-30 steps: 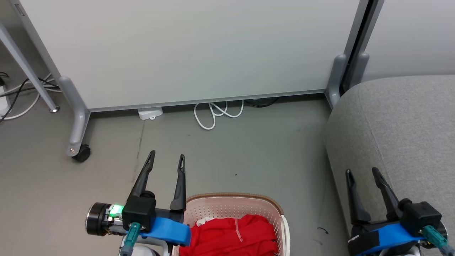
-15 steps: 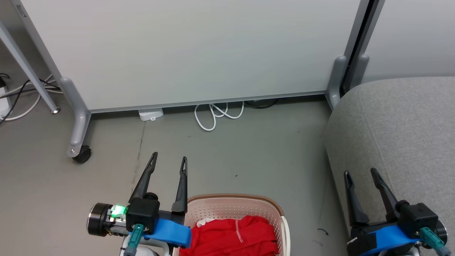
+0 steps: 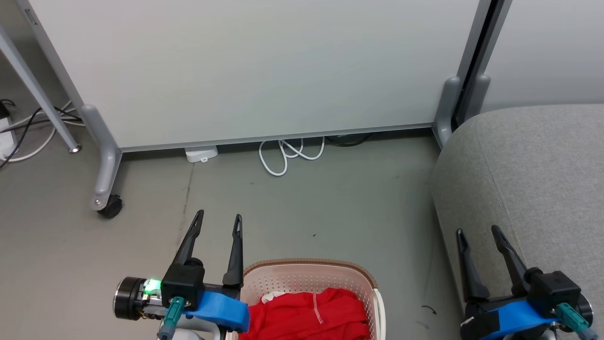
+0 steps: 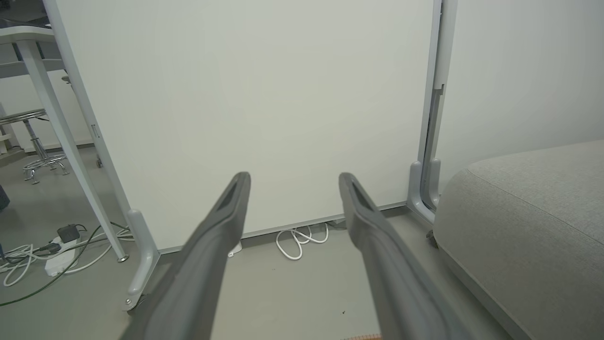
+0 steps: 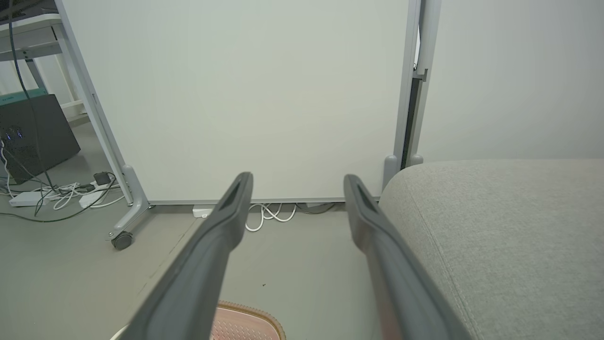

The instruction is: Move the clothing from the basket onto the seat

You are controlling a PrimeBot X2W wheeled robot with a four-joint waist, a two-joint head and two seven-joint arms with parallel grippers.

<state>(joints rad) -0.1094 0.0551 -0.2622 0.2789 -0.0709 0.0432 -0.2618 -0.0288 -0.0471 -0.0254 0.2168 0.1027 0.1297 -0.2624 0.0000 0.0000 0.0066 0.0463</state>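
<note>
The red clothing (image 3: 311,314) lies bunched in the cream basket (image 3: 306,264) with a brown rim, at the bottom centre of the head view. The basket's rim (image 5: 245,314) also peeks in at the bottom of the right wrist view. The grey seat (image 3: 528,179) fills the right side, and shows too in the left wrist view (image 4: 533,226) and the right wrist view (image 5: 500,236). My left gripper (image 3: 218,220) stands open and empty just left of the basket, fingers pointing away over the floor. My right gripper (image 3: 475,231) is open and empty in front of the seat's near edge.
A white partition panel (image 3: 255,66) on castor feet (image 3: 109,207) stands across the back. White cable loops (image 3: 288,153) and a power adapter (image 3: 201,153) lie at its base. More cables (image 3: 28,127) and a table leg (image 3: 37,89) are at far left. Grey floor (image 3: 330,208) stretches between basket and panel.
The left gripper has drawn slightly back and down toward the basket's left side. The view has shifted a little; the right gripper stays about the same.
</note>
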